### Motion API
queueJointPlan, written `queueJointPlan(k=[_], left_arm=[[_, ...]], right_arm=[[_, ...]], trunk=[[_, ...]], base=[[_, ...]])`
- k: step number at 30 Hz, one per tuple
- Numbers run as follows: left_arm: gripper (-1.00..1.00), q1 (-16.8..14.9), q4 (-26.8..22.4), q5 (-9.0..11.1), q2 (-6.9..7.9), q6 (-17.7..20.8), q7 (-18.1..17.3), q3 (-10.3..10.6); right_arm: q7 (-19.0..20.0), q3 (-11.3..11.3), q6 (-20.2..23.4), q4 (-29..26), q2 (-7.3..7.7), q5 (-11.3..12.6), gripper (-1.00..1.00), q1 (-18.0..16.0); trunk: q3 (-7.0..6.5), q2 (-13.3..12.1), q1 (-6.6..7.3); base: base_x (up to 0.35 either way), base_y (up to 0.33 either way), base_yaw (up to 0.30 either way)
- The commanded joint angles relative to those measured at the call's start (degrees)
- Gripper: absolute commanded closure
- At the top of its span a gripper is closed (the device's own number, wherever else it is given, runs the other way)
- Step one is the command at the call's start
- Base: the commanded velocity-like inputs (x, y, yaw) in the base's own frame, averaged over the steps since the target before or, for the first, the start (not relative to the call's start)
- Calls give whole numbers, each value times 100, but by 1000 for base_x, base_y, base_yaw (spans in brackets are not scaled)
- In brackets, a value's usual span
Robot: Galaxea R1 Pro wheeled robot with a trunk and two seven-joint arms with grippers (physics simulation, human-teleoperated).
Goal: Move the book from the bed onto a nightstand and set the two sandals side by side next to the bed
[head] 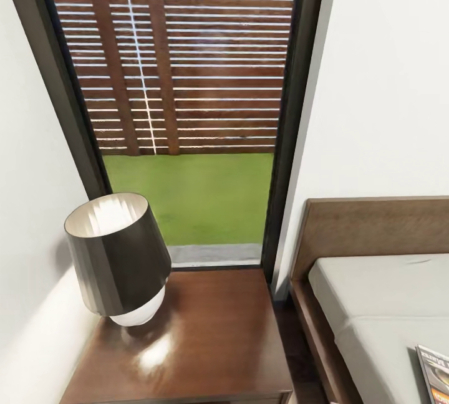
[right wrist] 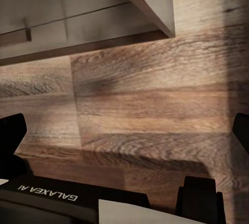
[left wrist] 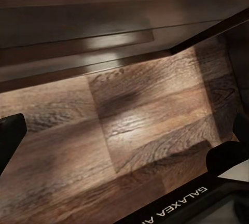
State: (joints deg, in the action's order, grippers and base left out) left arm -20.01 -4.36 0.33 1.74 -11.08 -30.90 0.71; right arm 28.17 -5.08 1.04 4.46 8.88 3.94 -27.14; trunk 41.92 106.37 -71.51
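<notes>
Book on the off-white mattress of the bed, near its edge, not yet moved; nightstand just beside, top bare apart from the black-shaded lamp. Left gripper and right gripper over the plank floor, fingers spread wide, nothing held. Book step apparently undone, sandals likewise unconfirmed.

Head faces window; both wrists look down at floor.

The left gripper has matte black fingers with blunt, squared tips, and behind them sits a black body panel printed with white "GALAXEA" lettering. The right gripper looks the same: black fingers, a black lettered housing with a pale plate beside it.
</notes>
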Motion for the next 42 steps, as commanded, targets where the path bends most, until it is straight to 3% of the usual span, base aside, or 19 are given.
queueJointPlan(k=[1, 20, 42], left_arm=[[-100, -5, 6, 3, 1, -26, -13, 8], [-100, -4, 6, 3, 1, -26, -13, 8], [-100, -5, 6, 3, 1, -26, -21, 8]], right_arm=[[23, -37, 11, 19, 5, 43, -100, -7], [29, -37, 11, 19, 9, 45, -100, -8], [31, -37, 11, 19, -4, 38, -100, -8]], trunk=[[5, 3, 1], [4, 3, 1], [-93, 3, 1]], base=[[0, 0, 0], [0, 0, -5], [0, 0, -176]])
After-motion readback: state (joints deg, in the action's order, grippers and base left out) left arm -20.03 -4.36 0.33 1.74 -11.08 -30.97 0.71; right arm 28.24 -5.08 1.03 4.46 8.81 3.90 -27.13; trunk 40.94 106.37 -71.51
